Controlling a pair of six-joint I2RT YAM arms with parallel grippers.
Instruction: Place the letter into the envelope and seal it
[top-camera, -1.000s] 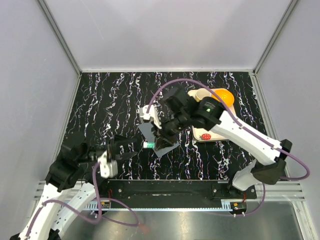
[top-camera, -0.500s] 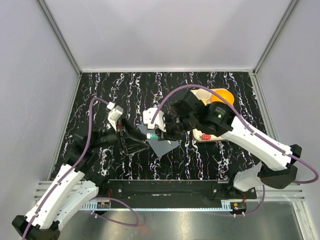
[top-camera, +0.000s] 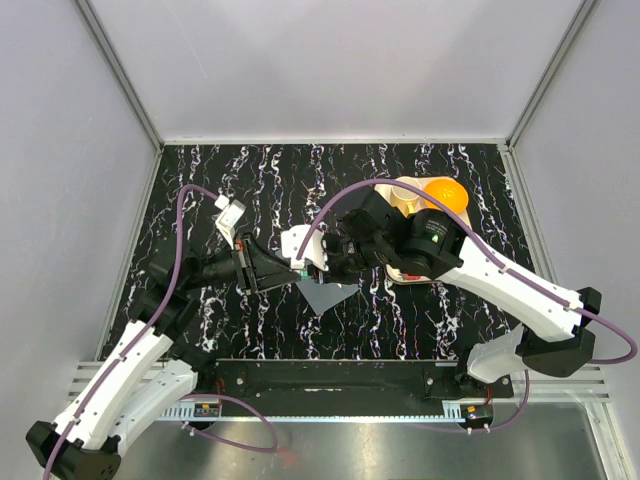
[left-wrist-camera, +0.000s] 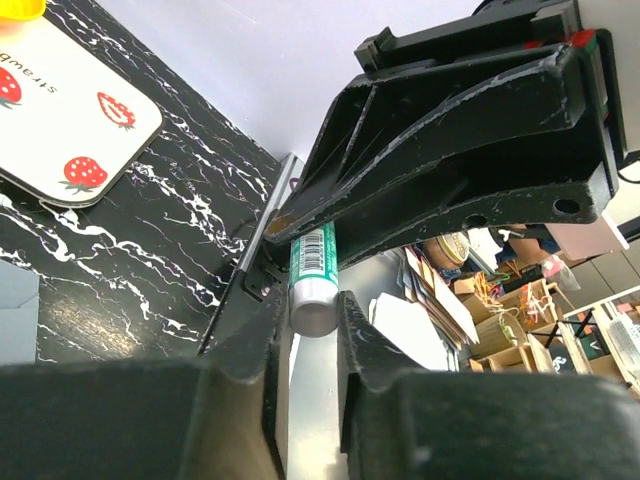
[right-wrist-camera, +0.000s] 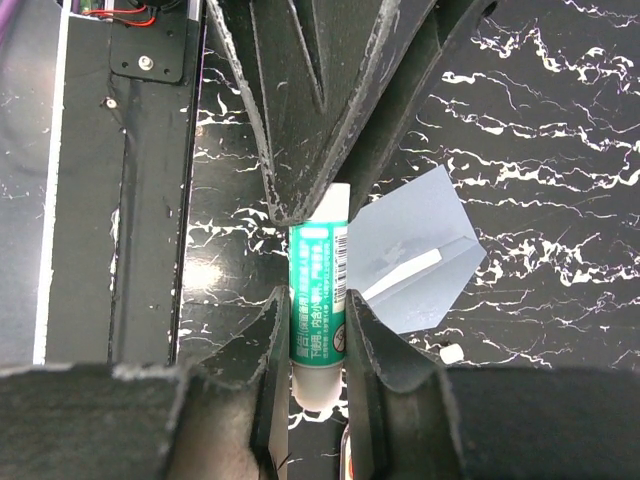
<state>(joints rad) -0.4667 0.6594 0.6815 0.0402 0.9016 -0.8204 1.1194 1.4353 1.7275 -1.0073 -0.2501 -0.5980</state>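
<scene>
left hand: we see it closed on the white end of glue stick | right hand: closed on its green body | envelope: flat on tabletop, flap open, under the hands

Slate-grey envelope, green-and-white glue stick, black white-veined tabletop.

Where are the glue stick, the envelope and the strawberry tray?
glue stick (right-wrist-camera: 316, 300), right wrist view, on its green label.
envelope (right-wrist-camera: 400, 228), right wrist view, on grey paper above the white strip.
tray (left-wrist-camera: 58, 128), left wrist view, on cream surface between strawberries.
</scene>
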